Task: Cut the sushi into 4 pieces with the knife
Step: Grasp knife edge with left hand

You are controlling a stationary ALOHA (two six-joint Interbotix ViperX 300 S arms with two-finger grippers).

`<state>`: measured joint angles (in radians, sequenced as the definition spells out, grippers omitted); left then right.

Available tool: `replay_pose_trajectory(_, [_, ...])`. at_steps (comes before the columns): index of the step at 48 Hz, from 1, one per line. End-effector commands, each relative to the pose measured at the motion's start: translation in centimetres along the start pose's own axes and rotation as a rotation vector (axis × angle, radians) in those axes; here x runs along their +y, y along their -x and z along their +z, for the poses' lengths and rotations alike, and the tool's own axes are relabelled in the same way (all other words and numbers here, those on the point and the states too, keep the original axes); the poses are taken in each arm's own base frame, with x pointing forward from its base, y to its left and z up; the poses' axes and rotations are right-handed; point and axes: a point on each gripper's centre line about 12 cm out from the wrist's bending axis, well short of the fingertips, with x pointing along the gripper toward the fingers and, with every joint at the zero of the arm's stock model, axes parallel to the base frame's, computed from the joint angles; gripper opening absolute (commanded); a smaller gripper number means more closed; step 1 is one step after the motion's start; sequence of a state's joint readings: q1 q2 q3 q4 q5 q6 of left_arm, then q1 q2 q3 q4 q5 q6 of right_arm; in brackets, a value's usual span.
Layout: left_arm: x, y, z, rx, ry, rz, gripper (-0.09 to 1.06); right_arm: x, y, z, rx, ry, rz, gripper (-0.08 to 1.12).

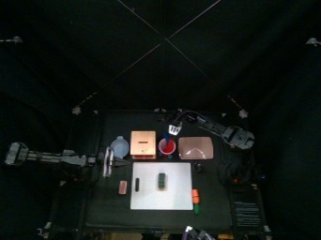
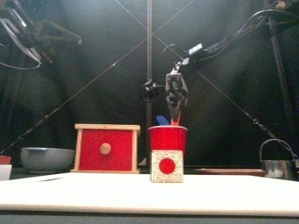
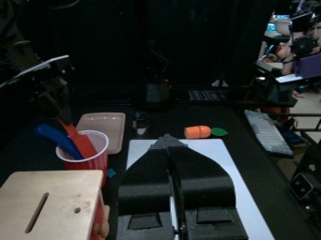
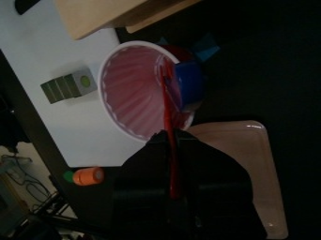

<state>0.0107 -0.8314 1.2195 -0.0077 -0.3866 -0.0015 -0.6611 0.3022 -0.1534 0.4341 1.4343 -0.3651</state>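
Right gripper (image 2: 176,101) is held over the red cup (image 2: 167,140), clenched on the red knife (image 4: 170,155); the blue knife (image 2: 162,120) is seen beside it in the cup. Sushi roll (image 1: 163,175) is laid on the white cutting board (image 1: 160,195) near its middle, just in front of the cup, below the gripper and clear of it. Left gripper (image 3: 170,142) is parked at the table (image 1: 107,211) left edge, jaws pressed together on nothing. Red knife's lower end is hidden inside the cup (right jaw tips are hard to make out).
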Motion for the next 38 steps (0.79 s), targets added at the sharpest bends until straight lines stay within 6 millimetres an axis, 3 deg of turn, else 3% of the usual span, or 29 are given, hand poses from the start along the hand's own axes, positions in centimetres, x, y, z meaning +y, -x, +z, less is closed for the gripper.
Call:
replay_pose_trajectory(1, [0.1,-0.2,0.6,-0.021,-0.001,0.002,0.21,2.6,4.5,-0.1,-0.085,0.046,-0.013,0.05])
replay_pose_trajectory(12, [0.2,-0.2,0.9,-0.031,0.0,0.008,0.21,6.4,10.1,-2.1,-0.205,0.093,-0.046,0.05])
replay_pose_trajectory(24, [0.9,-0.2,1.1,-0.047,0.045,0.051,0.25,12.3,15.0,-6.0,-0.383,0.218,-0.095,0.05])
replay_pose_trajectory(30, [1.7,-0.2,1.1,-0.051,0.115,0.101,0.4,14.6,14.9,-7.7,-0.519,0.269,-0.121,0.05])
replay_pose_trajectory(38, [2.0,-0.1,1.1,-0.052,0.159,0.12,0.67,15.9,11.6,-9.2,-0.67,0.305,-0.13,0.05])
